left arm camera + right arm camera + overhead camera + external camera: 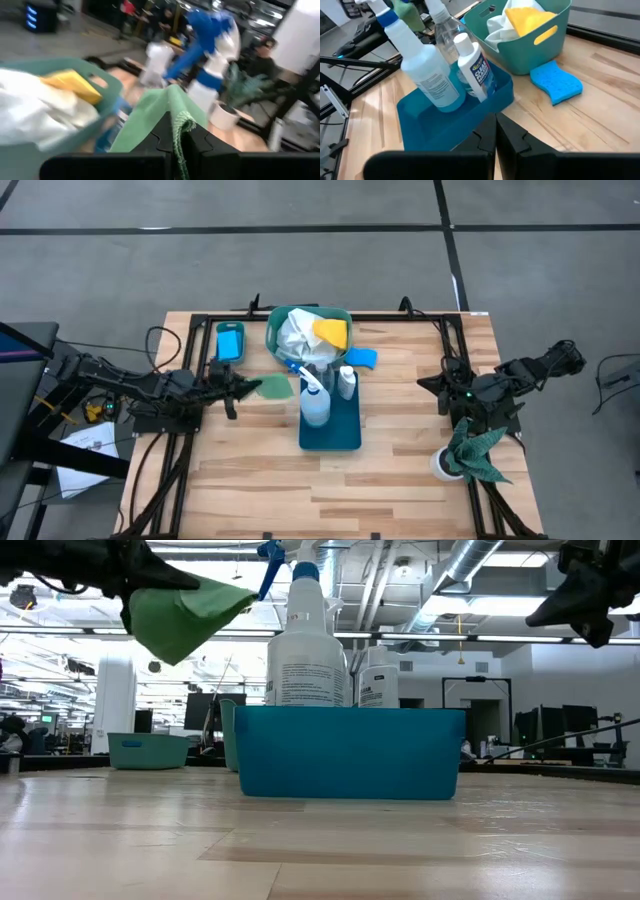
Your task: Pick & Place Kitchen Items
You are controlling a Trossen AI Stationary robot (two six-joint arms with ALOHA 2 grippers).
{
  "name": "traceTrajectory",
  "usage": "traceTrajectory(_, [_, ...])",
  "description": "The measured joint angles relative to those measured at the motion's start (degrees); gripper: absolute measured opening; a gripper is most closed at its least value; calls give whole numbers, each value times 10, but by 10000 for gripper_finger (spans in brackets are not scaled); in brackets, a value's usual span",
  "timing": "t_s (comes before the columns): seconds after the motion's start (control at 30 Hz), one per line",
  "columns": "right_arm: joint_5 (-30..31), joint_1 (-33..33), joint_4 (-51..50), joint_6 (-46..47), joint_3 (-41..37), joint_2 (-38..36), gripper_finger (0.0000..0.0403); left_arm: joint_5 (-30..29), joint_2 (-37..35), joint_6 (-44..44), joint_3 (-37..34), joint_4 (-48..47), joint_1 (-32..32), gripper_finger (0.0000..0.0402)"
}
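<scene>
My left gripper (238, 388) hovers left of the blue tray (335, 432), shut on a light-green cloth (273, 388) that shows high up in the low view (185, 615). A spray bottle (313, 402) with a blue trigger and two small bottles (345, 380) stand upright in the tray. Behind it, a teal basket (340, 315) holds a white cloth (296, 335) and a yellow cloth (331, 330). A blue sponge (362, 357) lies flat on the table beside the basket. My right gripper (437, 387) is shut on nothing, right of the tray, above the table. My left gripper pinches the light-green cloth between its two fingers at a hemmed edge (182, 124). The fingers lie about level and come from the table's left. The cloth is lifted clear of the table, spreads out beyond the fingertips and droops slack (190, 635).
A small blue bin (229, 328) with a blue sponge sits at the far left. A green plant grows out of a white pot (443, 465) at the near right. Black frame rails (190, 360) run along the table's edges.
</scene>
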Motion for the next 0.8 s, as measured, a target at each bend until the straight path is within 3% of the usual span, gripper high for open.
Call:
traceTrajectory(0.23, [26, 22, -7, 2, 0, 0, 0, -134, 7, 42, 29, -18, 1, 0])
traceTrajectory(0.37, [35, 30, -7, 2, 0, 0, 0, -183, 30, 42, 39, -19, 10, 0])
traceTrajectory(0.63, [37, 30, -7, 2, 0, 0, 0, -182, 97, 44, 71, -18, 68, 0])
traceTrajectory(0.8, [37, 30, -7, 2, 0, 0, 0, -125, 128, 45, 82, -19, 131, 0])
